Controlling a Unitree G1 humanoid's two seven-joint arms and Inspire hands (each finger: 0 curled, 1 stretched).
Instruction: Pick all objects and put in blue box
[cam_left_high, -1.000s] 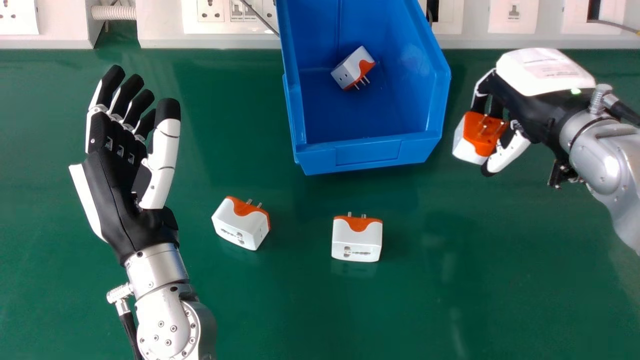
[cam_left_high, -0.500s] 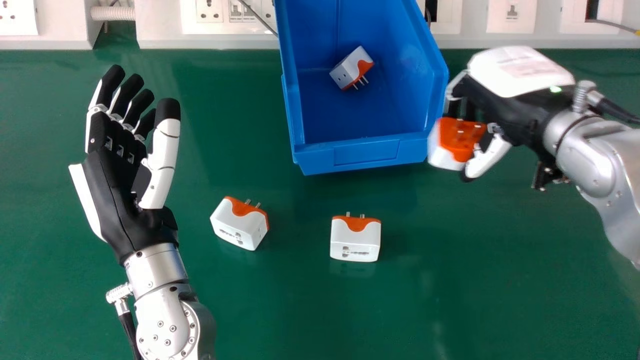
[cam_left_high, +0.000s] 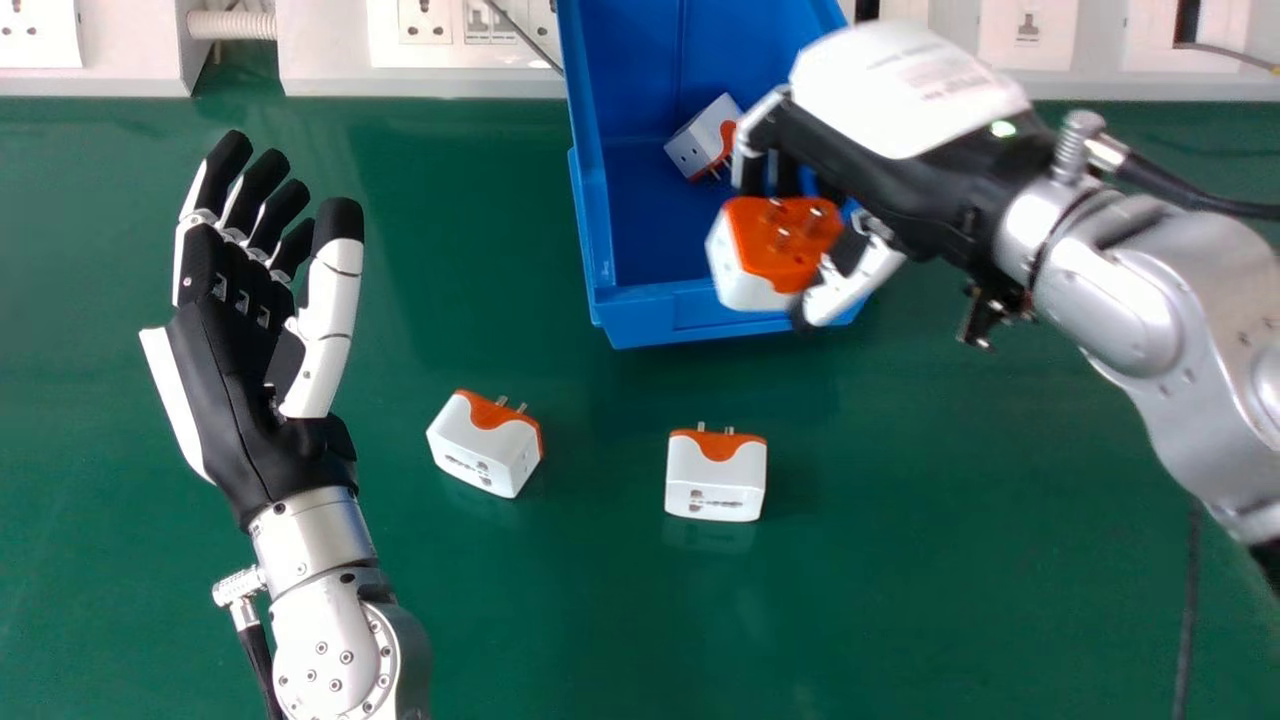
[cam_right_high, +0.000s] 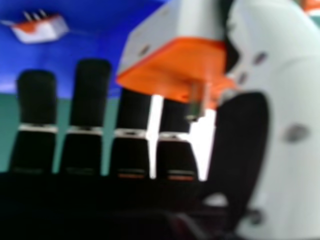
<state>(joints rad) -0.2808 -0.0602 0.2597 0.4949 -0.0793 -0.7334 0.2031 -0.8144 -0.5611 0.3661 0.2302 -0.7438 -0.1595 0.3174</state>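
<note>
In the head view my right hand (cam_left_high: 890, 170) is over the front right part of the blue box (cam_left_high: 640, 315), shut on a white and orange adapter (cam_left_high: 780, 245) whose pins face up. The right hand view has my right hand (cam_right_high: 90, 107) with the held adapter (cam_right_high: 175, 65) against the thumb. Inside the box lies another adapter (cam_left_high: 700, 138), also visible in the right hand view (cam_right_high: 40, 29). Two more adapters, one at the left (cam_left_high: 485, 445) and one at the middle (cam_left_high: 716, 475), rest on the green table. My left hand (cam_left_high: 235, 370) is open at the left.
Along the back of the green table (cam_left_high: 450, 620) runs a white socket panel (cam_left_high: 330, 45). A thin cable (cam_left_high: 525, 38) hangs down beside the box's left side. My right forearm spans the table's right part.
My right hand has moved left with the adapter, from right of the blue box to above its front right part. The left hand and the adapters on the table have stayed in place.
</note>
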